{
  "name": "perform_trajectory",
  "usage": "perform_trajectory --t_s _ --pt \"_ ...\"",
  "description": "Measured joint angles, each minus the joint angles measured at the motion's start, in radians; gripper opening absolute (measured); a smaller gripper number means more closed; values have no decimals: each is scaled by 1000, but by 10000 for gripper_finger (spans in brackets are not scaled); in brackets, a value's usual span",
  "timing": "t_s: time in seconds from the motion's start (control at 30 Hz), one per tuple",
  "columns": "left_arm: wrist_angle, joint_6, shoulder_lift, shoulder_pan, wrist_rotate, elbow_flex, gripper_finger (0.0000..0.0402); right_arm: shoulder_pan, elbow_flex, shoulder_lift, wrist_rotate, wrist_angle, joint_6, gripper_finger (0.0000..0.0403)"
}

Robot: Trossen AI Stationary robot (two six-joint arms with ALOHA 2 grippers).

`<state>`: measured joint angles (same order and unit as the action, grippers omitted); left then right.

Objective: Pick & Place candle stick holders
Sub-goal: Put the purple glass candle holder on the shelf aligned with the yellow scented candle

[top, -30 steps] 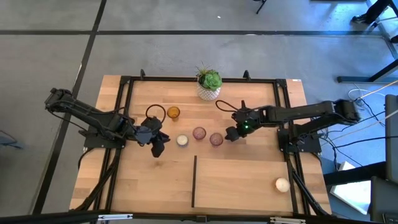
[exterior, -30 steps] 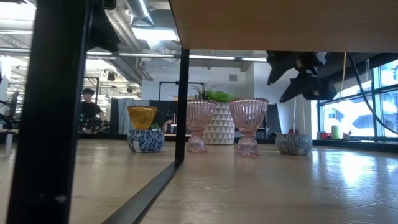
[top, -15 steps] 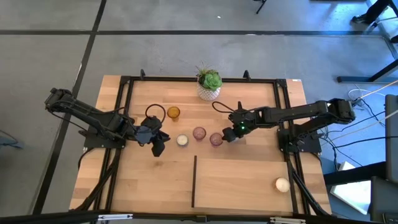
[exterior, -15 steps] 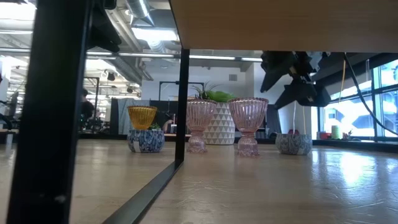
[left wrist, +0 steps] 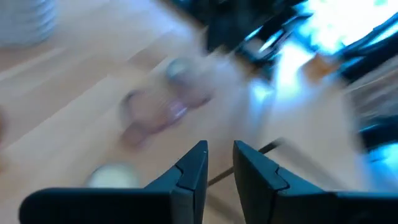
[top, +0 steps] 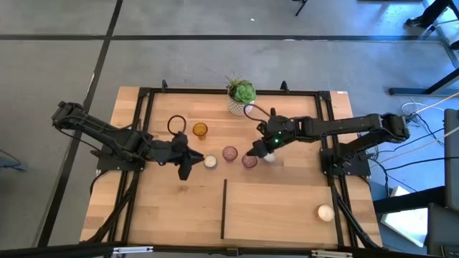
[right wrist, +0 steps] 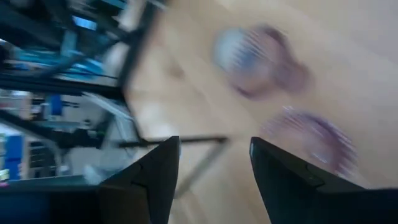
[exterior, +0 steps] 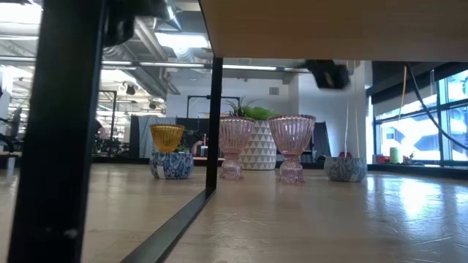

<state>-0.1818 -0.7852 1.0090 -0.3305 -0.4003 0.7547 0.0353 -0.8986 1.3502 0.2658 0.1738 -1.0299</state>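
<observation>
Two mauve holders [top: 229, 153] [top: 249, 160] stand upright at mid-table, and also show in the low view [exterior: 237, 139] [exterior: 292, 142]. An amber holder [top: 200, 130] stands farther back. One cream-white holder [top: 210, 162] is left of the mauve ones, one [top: 270, 156] is right of them, and one [top: 325, 211] is at the near right. My left gripper [top: 188, 166] hovers just left of the first cream holder, its fingers a narrow gap apart [left wrist: 221, 155]. My right gripper [top: 252, 151] is open [right wrist: 214, 155] above the right mauve holder, touching nothing.
A white patterned pot with a green plant [top: 242, 97] stands at the far middle. A black divider bar [top: 224, 208] runs from mid-table to the near edge. A black frame [top: 147, 92] borders the wooden table. A cable loop [top: 176, 126] lies beside the amber holder.
My right gripper has gone toward the table's left and far edges, from beside the right mauve holder to above it, uncovering a cream holder. In the low view it has risen. My left gripper has edged right toward the nearby cream holder. No holder has moved.
</observation>
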Motion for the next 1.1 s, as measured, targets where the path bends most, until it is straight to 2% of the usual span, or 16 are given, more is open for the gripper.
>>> perform_trajectory --t_s 0.27,0.5,0.7,1.1 --pt "412 91 58 33 201 0 42 -20 -111 0 -171 -247 22 200" --pt "695 67 135 78 224 0 28 -32 -123 0 -165 -488 23 200" --pt "975 47 218 144 335 0 27 -46 -123 0 -161 -507 9 200" --pt "1190 -58 344 262 431 0 26 -75 -123 0 -182 -507 5 200"
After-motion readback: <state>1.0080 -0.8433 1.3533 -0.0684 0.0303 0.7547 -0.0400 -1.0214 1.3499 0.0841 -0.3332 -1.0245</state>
